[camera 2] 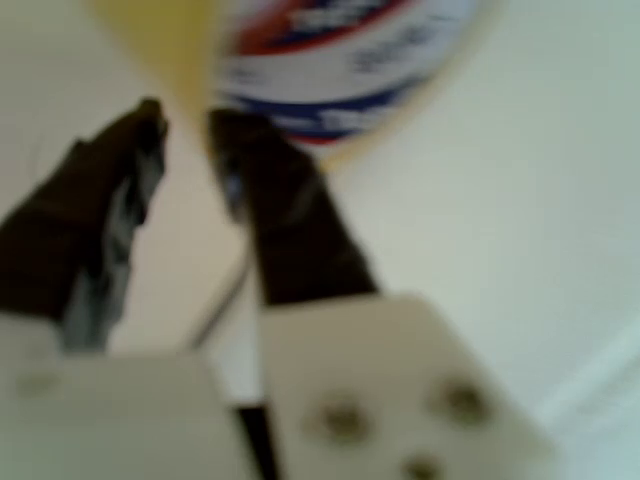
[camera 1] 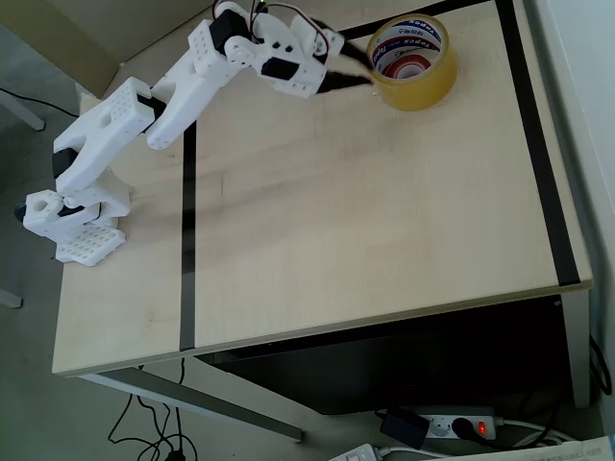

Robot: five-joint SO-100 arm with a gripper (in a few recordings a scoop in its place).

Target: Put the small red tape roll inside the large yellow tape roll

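The large yellow tape roll point(camera 1: 413, 62) lies flat near the far right corner of the wooden table point(camera 1: 365, 211). The small red tape roll point(camera 1: 411, 68) is already inside its hole, only a red arc visible. The gripper point(camera 1: 357, 71) is at the yellow roll's left wall; in the wrist view its dark fingers point(camera 2: 275, 215) stand a little apart with the yellow wall point(camera 2: 165, 45) at their tips, holding nothing. I judge both rolls stiff, light and glossy, so rather slippery. A good hold is across the wall, one finger inside, one outside.
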